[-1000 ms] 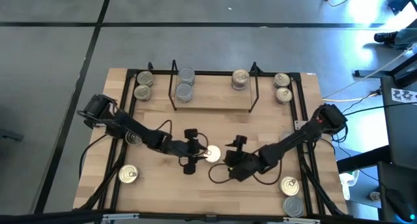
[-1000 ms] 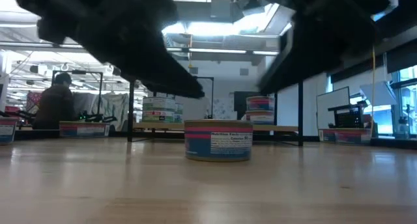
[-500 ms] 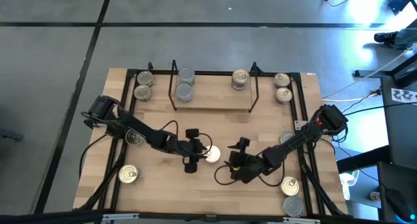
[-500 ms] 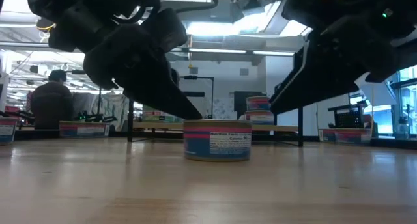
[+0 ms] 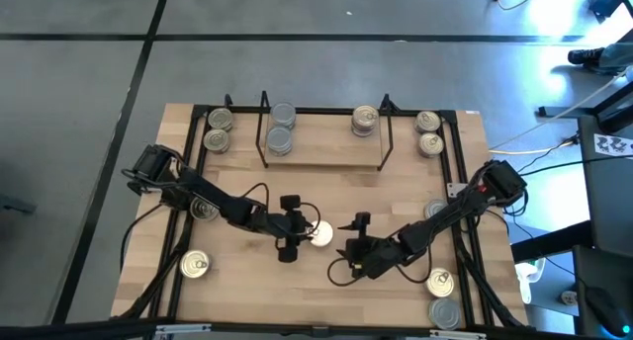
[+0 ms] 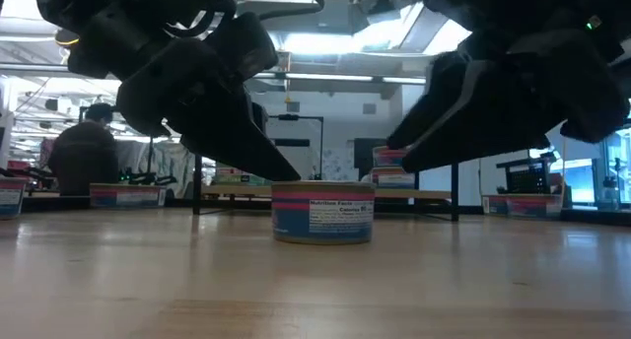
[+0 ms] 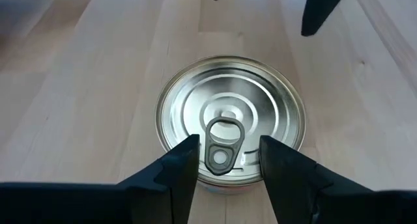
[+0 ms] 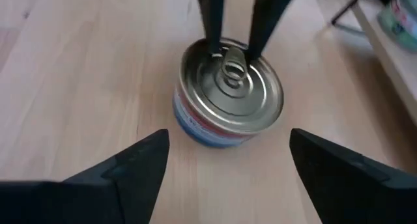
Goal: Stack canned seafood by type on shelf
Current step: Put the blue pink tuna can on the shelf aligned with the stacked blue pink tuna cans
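Wooden tabletop (image 5: pixel 326 182); grey floor (image 5: pixel 297 43) around it.

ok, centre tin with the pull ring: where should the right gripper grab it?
By the side wall of the centre tin, from above, jaws straddling its width. It stands upright and flat; the left gripper already sits over the pull ring, so come from the opposite side.

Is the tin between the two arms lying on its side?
No, the tin stands flat on the table, pull-ring lid facing up.
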You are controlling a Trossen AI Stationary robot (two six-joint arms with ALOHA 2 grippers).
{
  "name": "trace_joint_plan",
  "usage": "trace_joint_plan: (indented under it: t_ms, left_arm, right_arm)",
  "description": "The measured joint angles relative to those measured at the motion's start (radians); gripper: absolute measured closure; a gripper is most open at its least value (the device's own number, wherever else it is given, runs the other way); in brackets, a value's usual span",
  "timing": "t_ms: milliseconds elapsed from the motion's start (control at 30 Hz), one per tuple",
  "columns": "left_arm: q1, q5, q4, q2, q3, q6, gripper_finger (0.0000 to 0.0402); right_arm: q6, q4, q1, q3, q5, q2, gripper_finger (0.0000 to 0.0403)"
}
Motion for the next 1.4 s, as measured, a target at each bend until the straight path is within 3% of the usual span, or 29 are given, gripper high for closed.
trace_joint_plan:
  t_ms: [367,533,1100,1400]
  left_arm:
    - [0.000,0.000,0.252,0.002,-0.137,-0.020,0.0243]
    - [0.000,0.000,0.256,0.002,-0.147,-0.023,0.0243]
    - [0.000,0.002,0.257,0.003,-0.147,-0.018,0.0243]
    - [0.001,0.000,0.257,0.003,-0.148,-0.018,0.0243]
  right_arm:
    - [-0.380,0.119,-0.010,0.000,0.000,0.078,0.0084]
    - [-0.462,0.197,-0.040,0.000,0.000,0.108,0.0084]
    - [-0.815,0.223,-0.068,0.002,-0.057,0.139,0.0084]
    - [-0.873,0.253,-0.106,0.006,-0.069,0.168,0.0084]
